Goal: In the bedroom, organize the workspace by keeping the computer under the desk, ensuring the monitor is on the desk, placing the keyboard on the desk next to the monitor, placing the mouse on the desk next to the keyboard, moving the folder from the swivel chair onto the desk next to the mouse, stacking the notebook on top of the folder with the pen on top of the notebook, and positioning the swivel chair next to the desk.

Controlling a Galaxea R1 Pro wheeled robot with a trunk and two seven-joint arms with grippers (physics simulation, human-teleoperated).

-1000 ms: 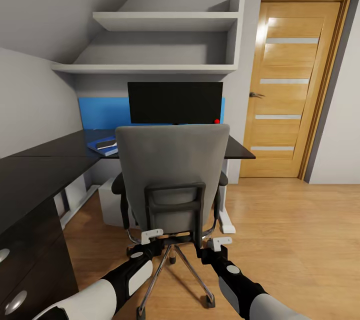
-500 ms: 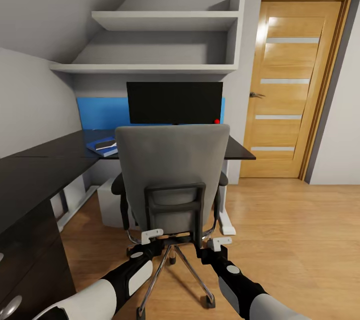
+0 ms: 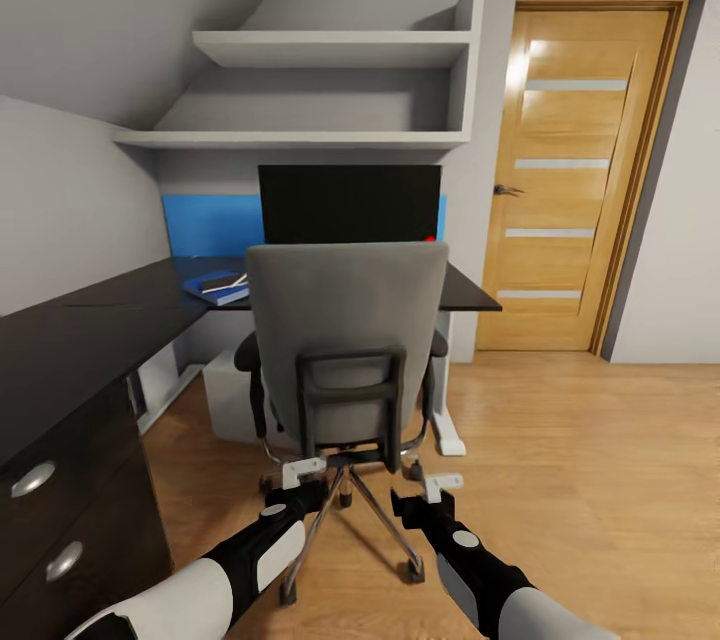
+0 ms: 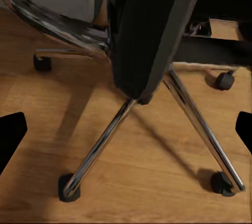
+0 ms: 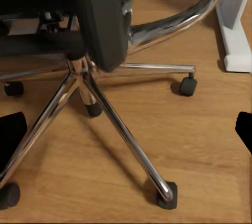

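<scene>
The grey swivel chair [image 3: 345, 340] stands with its back to me, pulled up to the black desk [image 3: 90, 340]. Its chrome base [image 4: 100, 148] [image 5: 123, 132] fills both wrist views. The monitor [image 3: 350, 203] stands on the desk behind it. On the desk to the left lies the blue folder [image 3: 222, 292], with the dark notebook [image 3: 222, 283] and a white pen [image 3: 238, 278] on top. The white computer [image 3: 228, 398] sits under the desk. The chair back hides the keyboard and mouse. My left gripper [image 3: 300, 470] and right gripper [image 3: 435, 485] hang open just behind the chair base, holding nothing.
The desk's drawer unit [image 3: 70, 530] is close on my left. A wooden door [image 3: 580, 170] is at the right, with open wood floor [image 3: 600, 480] before it. Two wall shelves [image 3: 320, 135] hang above the monitor. A small red thing [image 3: 432, 239] sits by the monitor's lower corner.
The chair has rolled forward, away from my grippers and closer to the desk. The whole view has shifted a little, showing more of the drawer unit.
</scene>
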